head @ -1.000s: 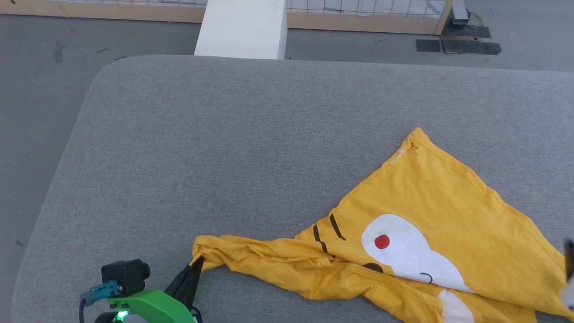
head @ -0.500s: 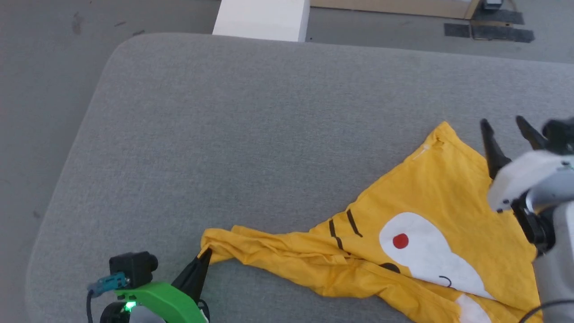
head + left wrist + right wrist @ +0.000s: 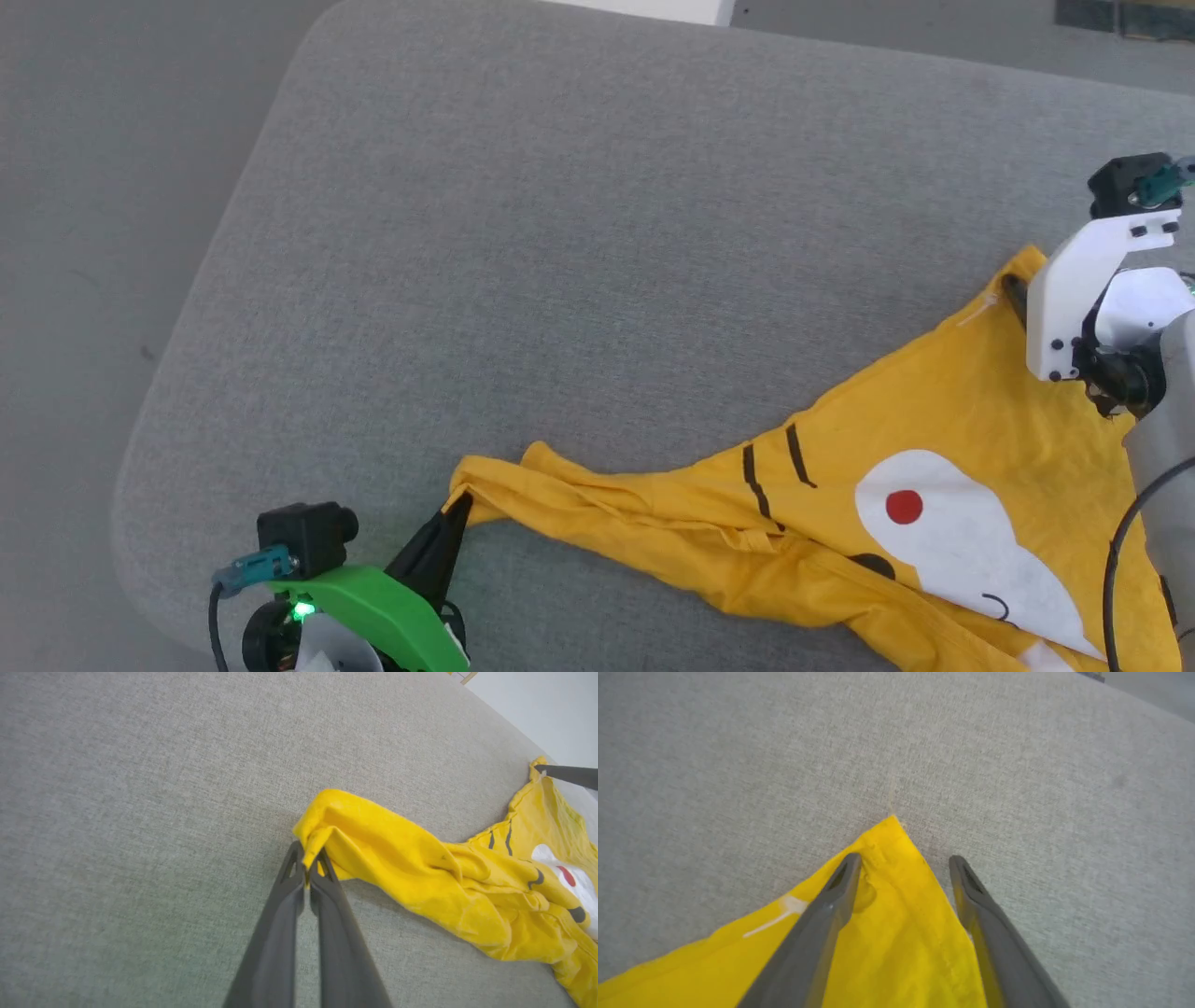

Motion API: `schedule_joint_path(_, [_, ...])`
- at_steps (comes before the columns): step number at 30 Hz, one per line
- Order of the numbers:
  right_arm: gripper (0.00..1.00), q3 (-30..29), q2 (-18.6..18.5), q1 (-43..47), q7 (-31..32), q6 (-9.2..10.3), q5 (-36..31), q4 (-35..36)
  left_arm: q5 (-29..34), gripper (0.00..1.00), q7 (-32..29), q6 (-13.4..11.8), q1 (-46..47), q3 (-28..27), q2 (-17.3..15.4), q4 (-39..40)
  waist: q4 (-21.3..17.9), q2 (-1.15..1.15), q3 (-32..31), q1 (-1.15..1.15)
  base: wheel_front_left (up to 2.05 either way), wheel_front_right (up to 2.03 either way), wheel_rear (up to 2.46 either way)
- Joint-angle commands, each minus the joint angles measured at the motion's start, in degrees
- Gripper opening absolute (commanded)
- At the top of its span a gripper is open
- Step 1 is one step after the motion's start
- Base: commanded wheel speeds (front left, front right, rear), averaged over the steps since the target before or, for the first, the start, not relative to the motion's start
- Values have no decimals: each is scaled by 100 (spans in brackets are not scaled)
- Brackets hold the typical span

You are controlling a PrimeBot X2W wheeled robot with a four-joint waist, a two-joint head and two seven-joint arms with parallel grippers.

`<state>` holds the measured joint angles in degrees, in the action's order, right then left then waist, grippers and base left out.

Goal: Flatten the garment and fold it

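The mustard-yellow T-shirt (image 3: 934,439) lies crumpled on the grey cushion (image 3: 579,233), print up, with white patches, black lines and a red dot. My left gripper (image 3: 457,509) is shut on the shirt's near-left bunched corner, which the left wrist view shows as fabric (image 3: 373,830) pinched between the tips (image 3: 308,851). My right gripper (image 3: 903,858) stands open over the shirt's far pointed corner (image 3: 896,840), one finger on the cloth, the other at its edge. In the head view only one dark finger (image 3: 1013,294) shows beside the white wrist.
The cushion's rounded left edge (image 3: 177,373) drops to grey floor (image 3: 103,168). A white block (image 3: 672,7) stands beyond the far edge. Bare cushion stretches left and behind the shirt.
The head camera has tilted and shifted, sliding the scene right and up. My right arm came into view and lowered its open fingers onto the shirt's far corner. The left gripper keeps its hold.
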<state>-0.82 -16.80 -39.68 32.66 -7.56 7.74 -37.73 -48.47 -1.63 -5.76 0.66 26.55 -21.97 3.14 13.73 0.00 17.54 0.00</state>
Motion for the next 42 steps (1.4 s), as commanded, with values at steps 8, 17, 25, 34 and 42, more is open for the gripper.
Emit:
schedule_joint_path(8, [0,-42,12,-104,729,8,-280,-75,-24,0,110,52,128,-11,69,-152,79,0,95,0,0,0,0])
schedule_joint_path(17, [0,-220,140,710,-688,8,-90,853,-42,0,87,-41,-12,-46,-26,-95,-282,0,-410,0,0,0,0])
schedule_joint_path(25, [0,-838,506,2139,-1373,8,309,2243,-42,0,113,-183,-219,-154,-180,185,-795,0,-976,0,0,0,0])
schedule_joint_path(34, [0,-1374,615,3023,-988,8,529,4289,153,0,233,236,579,-325,-483,669,-1159,0,-1262,0,0,0,0])
schedule_joint_path(42, [0,-1138,-278,2125,83,8,477,5566,73,0,-285,718,2397,-574,-755,944,-1405,0,-1301,0,0,0,0])
